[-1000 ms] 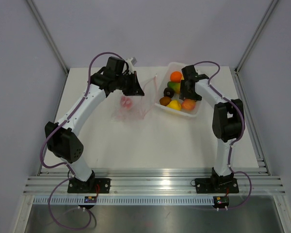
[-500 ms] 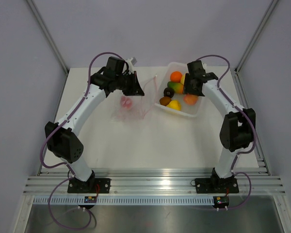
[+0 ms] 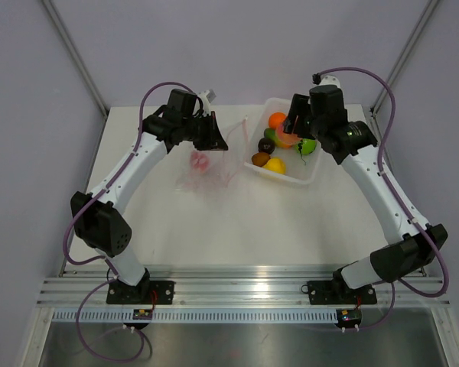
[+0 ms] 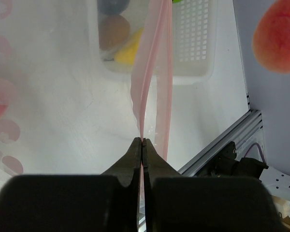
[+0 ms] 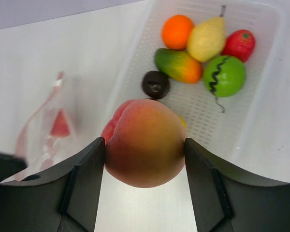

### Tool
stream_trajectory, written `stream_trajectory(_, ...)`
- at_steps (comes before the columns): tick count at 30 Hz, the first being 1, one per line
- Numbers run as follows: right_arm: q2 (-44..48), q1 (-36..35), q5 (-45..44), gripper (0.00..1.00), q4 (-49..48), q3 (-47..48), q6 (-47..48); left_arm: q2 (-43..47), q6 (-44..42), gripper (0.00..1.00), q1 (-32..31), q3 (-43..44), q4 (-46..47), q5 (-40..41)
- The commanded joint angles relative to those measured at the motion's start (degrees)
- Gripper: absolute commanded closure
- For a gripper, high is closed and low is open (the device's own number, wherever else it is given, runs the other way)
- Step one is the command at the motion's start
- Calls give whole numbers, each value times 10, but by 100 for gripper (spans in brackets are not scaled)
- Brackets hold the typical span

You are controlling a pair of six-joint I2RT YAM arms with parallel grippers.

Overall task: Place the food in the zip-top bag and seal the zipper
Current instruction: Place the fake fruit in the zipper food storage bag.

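- Your right gripper (image 5: 144,166) is clamped on the peach (image 5: 144,140), one finger on each side.
- A second ago that gripper was down in the tray (image 5: 261,121). Now it's up and out, with the peach hanging over the tray's bag-side end.
- So the pick looks done. I'd say the next job is carrying it over to the bag (image 3: 203,172).
- The right arm has gone from folded up to stretched long and high. Its elbow is swung out to the right, and the wrist tips down toward the bag.
- Your left gripper (image 4: 142,145) hasn't budged. Its fingers are pinched shut on the zipper (image 4: 152,72), holding that edge of the bag up off the table (image 3: 237,222).
- From the left wrist, the two pink strips run close together, so the mouth looks barely parted. My guess is the peach will be a tight fit unless it opens more.
- The bag sits just left of the tray with one red fruit (image 3: 200,160) inside.
- A bunch of other fruit (image 5: 206,38) is left in the tray, so you're early in the job and the zipper isn't sealed yet.
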State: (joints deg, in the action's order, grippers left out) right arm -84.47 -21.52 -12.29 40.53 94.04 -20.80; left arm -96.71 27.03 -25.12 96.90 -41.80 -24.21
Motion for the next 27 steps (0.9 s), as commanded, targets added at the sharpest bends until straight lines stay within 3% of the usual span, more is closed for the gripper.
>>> stream_trajectory(1,0,-73,-2,54,-8,37,-6,18,5,100,0,-3,28,-14)
stream_trajectory(10,-32,-145,29,54,-33,55,-25,13,5,100,0,21,17,-9)
stream_trajectory(23,-140,-175,32,53,-41,106,-28,20,11,100,-4,21,18,-15)
stream_trajectory(27,-167,-175,25,24,-34,123,-29,23,14,100,-4,24,19,-18)
